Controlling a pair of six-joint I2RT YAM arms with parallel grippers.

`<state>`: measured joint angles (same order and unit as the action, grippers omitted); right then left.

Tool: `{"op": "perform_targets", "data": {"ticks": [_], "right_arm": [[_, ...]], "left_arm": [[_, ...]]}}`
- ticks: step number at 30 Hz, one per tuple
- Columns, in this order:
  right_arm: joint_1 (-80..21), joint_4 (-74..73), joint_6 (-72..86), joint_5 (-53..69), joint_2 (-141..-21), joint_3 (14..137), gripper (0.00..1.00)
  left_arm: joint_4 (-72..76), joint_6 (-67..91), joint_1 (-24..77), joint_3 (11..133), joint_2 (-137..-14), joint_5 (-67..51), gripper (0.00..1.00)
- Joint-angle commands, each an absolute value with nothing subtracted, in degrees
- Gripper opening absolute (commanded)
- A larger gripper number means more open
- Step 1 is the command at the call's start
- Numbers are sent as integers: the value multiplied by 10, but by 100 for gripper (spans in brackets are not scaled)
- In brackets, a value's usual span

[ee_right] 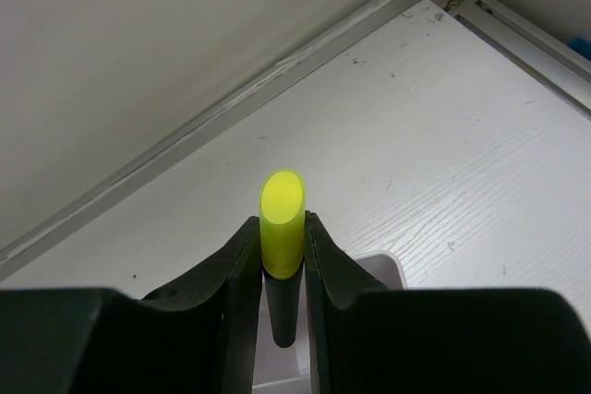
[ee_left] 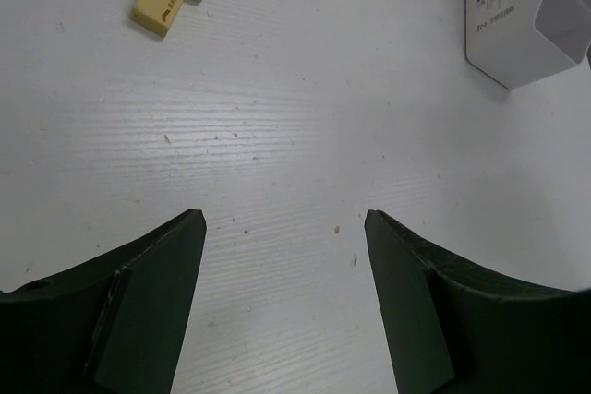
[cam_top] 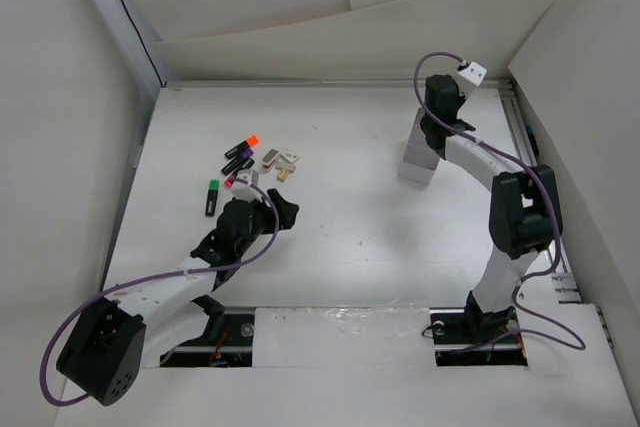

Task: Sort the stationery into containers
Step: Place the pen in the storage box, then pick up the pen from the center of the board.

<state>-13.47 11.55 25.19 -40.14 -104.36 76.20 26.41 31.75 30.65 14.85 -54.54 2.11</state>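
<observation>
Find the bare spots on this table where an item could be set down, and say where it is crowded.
Widest bare patch: the middle of the table, between the stationery cluster and the white tub. Also bare: the far strip along the back wall. Crowded: far left, where markers and erasers lie beyond the left jaws.

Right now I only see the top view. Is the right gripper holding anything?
Observer: Yes, the right gripper is shut on a marker, with its yellow cap pointing away from the wrist.
Operator: Is it above the tub?
Observer: In the right wrist view, the tub shows its rim just beneath the gripper.
Operator: And the left gripper?
Observer: The left gripper is open and empty, with only bare table below it.
</observation>
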Motion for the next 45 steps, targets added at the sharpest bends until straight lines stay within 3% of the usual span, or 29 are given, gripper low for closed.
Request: {"op": "perform_targets", "data": {"ticks": [1,5,13,16,18,21,22,23,25,26,30,34,39,45], "right_arm": [[-138,131,242,-436,-1048,785,6],[-156,131,250,-448,-1028,754,34],[-174,131,260,-437,-968,723,60],[-196,118,278,-430,-921,699,63],[-215,112,293,-405,-891,679,63],[-245,101,326,-342,-827,622,55],[-253,101,334,-318,-813,592,49],[-260,96,343,-296,-789,579,30],[-285,84,350,-260,-769,552,6],[-293,77,356,-249,-760,547,3],[-322,23,356,-200,-717,541,5],[-345,18,356,-200,-689,524,17],[-345,23,356,-186,-678,511,29],[-340,40,356,-172,-650,488,34]], "left_arm": [[291,308,308,148,-549,42,67],[255,324,308,161,-549,79,67],[156,388,308,192,-507,167,65],[112,410,308,222,-494,207,64],[91,416,308,253,-494,237,64],[47,425,297,285,-525,273,63],[41,425,288,299,-537,273,63],[30,436,276,307,-550,267,62],[17,441,260,329,-591,267,60],[9,451,260,336,-605,276,60],[-37,500,260,373,-656,325,53],[-71,519,236,395,-679,372,53],[-88,498,113,384,-713,284,53],[-86,440,92,394,-772,279,58]]}}
